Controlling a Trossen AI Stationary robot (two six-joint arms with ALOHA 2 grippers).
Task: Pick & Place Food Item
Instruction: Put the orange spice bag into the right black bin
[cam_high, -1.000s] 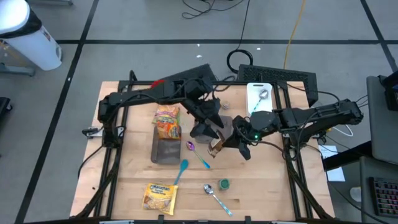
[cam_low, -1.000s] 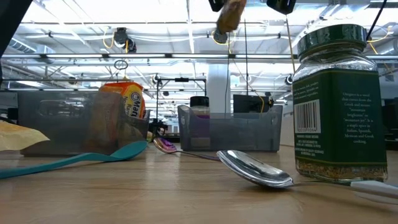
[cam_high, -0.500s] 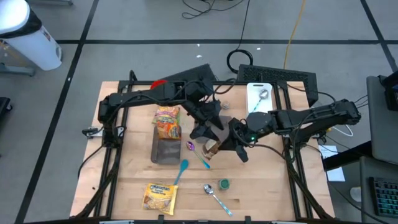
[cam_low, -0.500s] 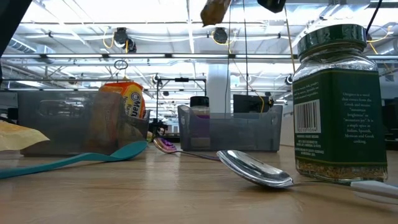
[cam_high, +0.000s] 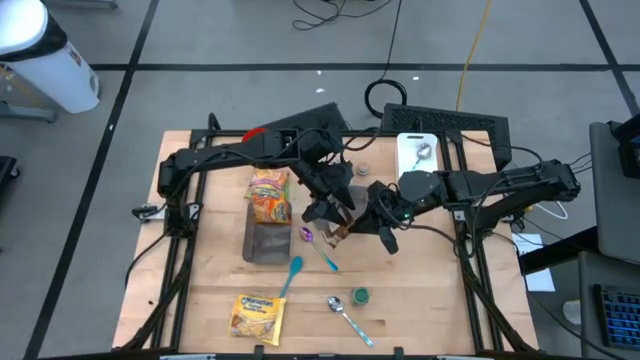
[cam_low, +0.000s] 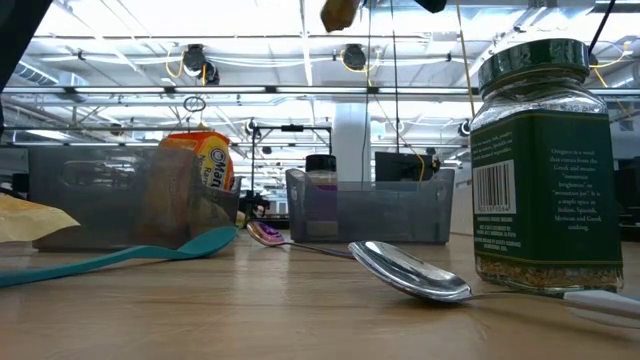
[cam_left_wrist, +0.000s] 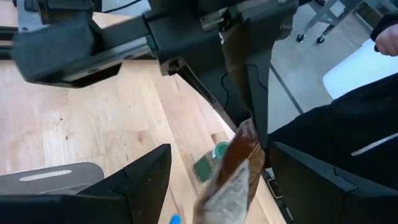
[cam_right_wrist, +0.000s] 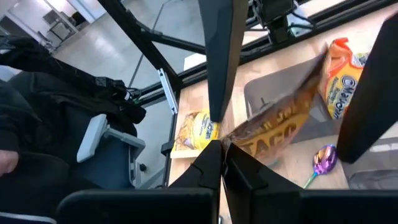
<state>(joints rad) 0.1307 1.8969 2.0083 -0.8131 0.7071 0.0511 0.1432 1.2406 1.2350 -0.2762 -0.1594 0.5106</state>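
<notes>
Now right hand (cam_right_wrist: 221, 163) pinched shut on crinkly brown foil packet (cam_right_wrist: 280, 127); left hand (cam_left_wrist: 211, 180) part open.

Just beside the right gripper (cam_high: 352, 226), on its near side, a purple spoon (cam_high: 307, 235) lies on the wooden tabletop (cam_high: 430, 300), with a teal spoon (cam_high: 292, 272) a little past it. Well apart from the gripper, toward the front edge, a green-lidded spice jar (cam_high: 359, 296) stands upright next to a metal spoon (cam_high: 345, 313). Behind the gripper a white cutting board (cam_high: 415, 157) sits at the back edge, and a coiled black cable (cam_high: 385, 95) lies on the floor beyond; a dark keyboard sits on a separate desk off to the right.
</notes>
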